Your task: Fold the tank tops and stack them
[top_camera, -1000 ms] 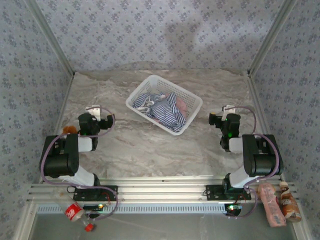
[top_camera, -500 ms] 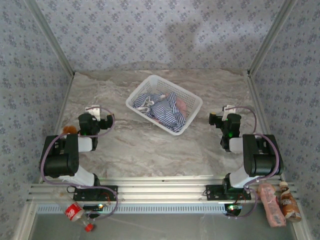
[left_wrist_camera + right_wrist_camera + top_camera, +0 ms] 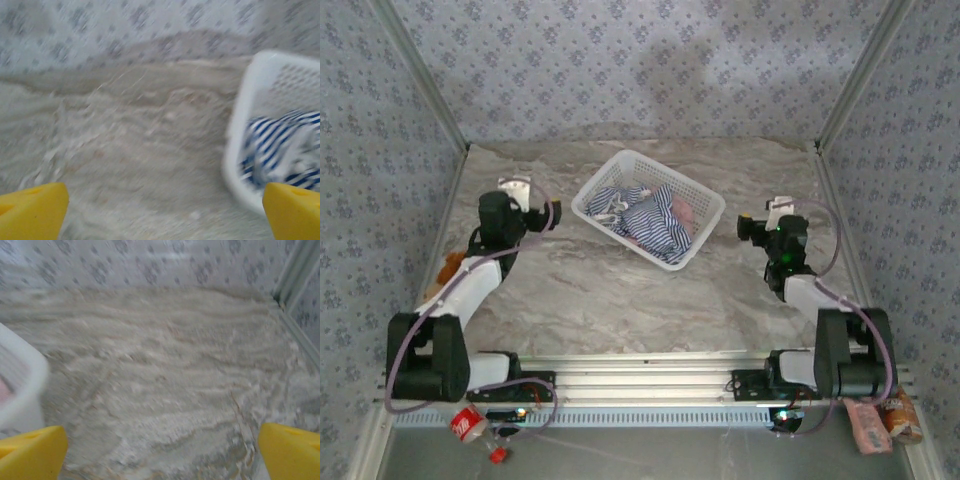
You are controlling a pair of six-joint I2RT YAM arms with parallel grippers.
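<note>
As the top external camera looks down, worktop [image 3: 590,290]: marbled grey-beige, closed in by patterned walls on three sides.
Basket [image 3: 620,160]: white lattice plastic, set askew on the far half of the worktop, between the two arms.
Striped tank top [image 3: 655,222]: navy and white, crumpled inside the basket, filling most of it and reaching the near rim.
Pink tank top [image 3: 682,211]: inside the basket towards its right side, largely under the striped tank top; a small patch shows.
Left pincer [image 3: 515,188]: left of the basket, apart from it, holding nothing.
Right pincer [image 3: 778,207]: right of the basket, well apart from it, holding nothing.
Near rail: a red-labelled bottle [image 3: 468,425] by the left base; a pink packet [image 3: 865,425] and a brown bottle [image 3: 900,415] by the right base.

Left wrist view, left pincer [image 3: 160,215]: jaws wide apart, yellow fingertips [image 3: 32,210] at the two lower corners, bare worktop [image 3: 125,150] between them.
Basket [image 3: 240,130]: at the right, its white corner near the right-hand fingertip; blurred.
Striped tank top [image 3: 275,145]: lying inside that corner.

Right wrist view, right pincer [image 3: 160,452]: jaws wide apart, yellow fingertips [image 3: 30,452] at the lower corners, bare worktop [image 3: 175,365] between them.
Basket [image 3: 20,385]: a rounded white corner at the left edge.
Pink tank top [image 3: 3,388]: a faint pink patch behind the basket wall, blurred.
Frame post [image 3: 295,270]: pale metal, in the far right corner.
</note>
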